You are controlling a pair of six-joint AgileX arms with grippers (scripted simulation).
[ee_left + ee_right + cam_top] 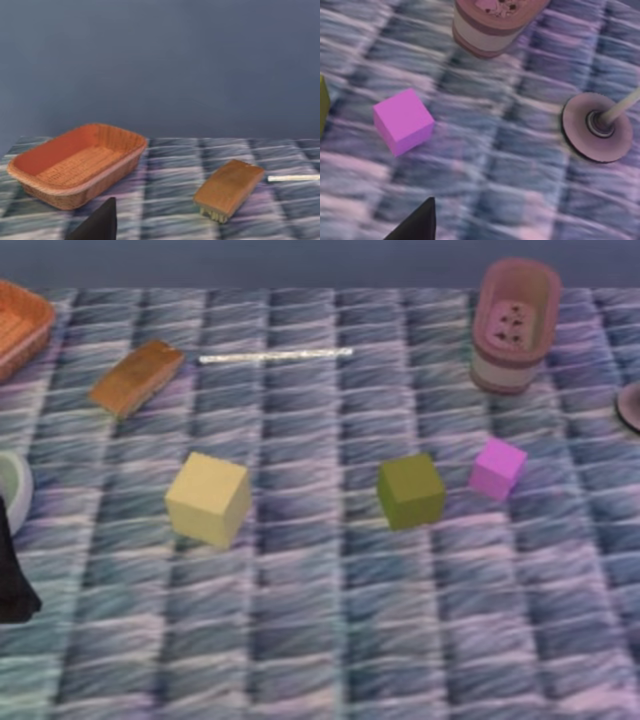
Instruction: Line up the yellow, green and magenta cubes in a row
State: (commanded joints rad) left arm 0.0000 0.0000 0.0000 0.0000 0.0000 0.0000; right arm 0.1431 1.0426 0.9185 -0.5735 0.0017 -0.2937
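Note:
Three cubes stand apart on the blue woven cloth. The pale yellow cube [207, 499] is left of centre. The olive-green cube [410, 490] is right of centre, and the small magenta cube [497, 468] [403, 121] stands just to its right and slightly farther back. My left arm [12, 575] is parked at the left edge, well left of the yellow cube. Only one dark finger [102, 225] of its gripper shows, with nothing against it. My right arm is outside the top view. One of its fingers [420, 225] hangs over the cloth near the magenta cube, holding nothing.
An orange-brown brush block [137, 376] and a thin white stick [275, 356] lie at the back. A woven basket [20, 325] fills the back left corner. A pink container [515, 325] stands back right, and a round-based tool [596, 127] is at the right edge.

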